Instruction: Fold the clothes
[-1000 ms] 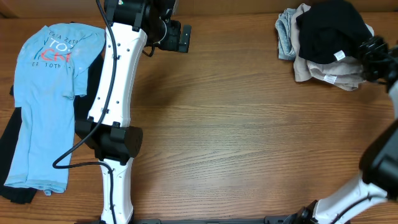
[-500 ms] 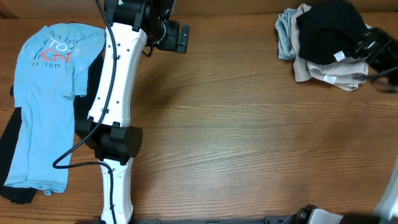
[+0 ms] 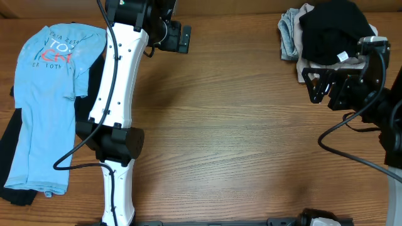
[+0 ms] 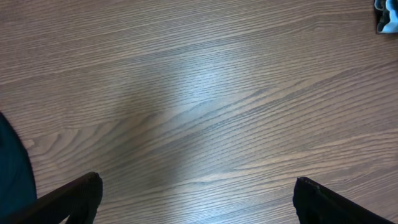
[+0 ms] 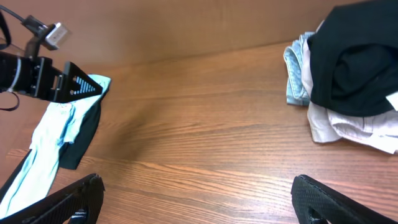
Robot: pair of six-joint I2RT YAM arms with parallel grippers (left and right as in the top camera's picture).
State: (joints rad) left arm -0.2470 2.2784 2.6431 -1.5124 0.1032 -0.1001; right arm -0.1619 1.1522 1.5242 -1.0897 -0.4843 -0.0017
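Clothes lie in two lots at opposite ends of the table (image 3: 239, 138). At the far right corner we see a crumpled pile. A black shirt (image 3: 330, 31) is on top, with its white label (image 3: 343, 56) showing at the near edge. A beige garment (image 3: 333, 76) lies under it, and a pale blue-grey one (image 3: 289, 37) is bunched at its left. At the left end a blue shirt (image 3: 47, 100) with lettering on the chest lies spread flat, collar toward the far edge. It rests on a dark cloth (image 3: 16, 188) that sticks out below its hem.

The right end effector (image 3: 310, 86) hangs just on the near side of the pile, by its lower left corner. Its fingers are spread wide and hold nothing. In its own wrist view we see bare wood between them, with the pile ahead and to the right. Whether a finger brushes the beige garment we cannot tell.

The left end effector (image 3: 183, 39) hangs near the far edge of the table, to the right of the blue shirt and well apart from the pile. Its fingers too are spread wide, over bare wood, with nothing between them.
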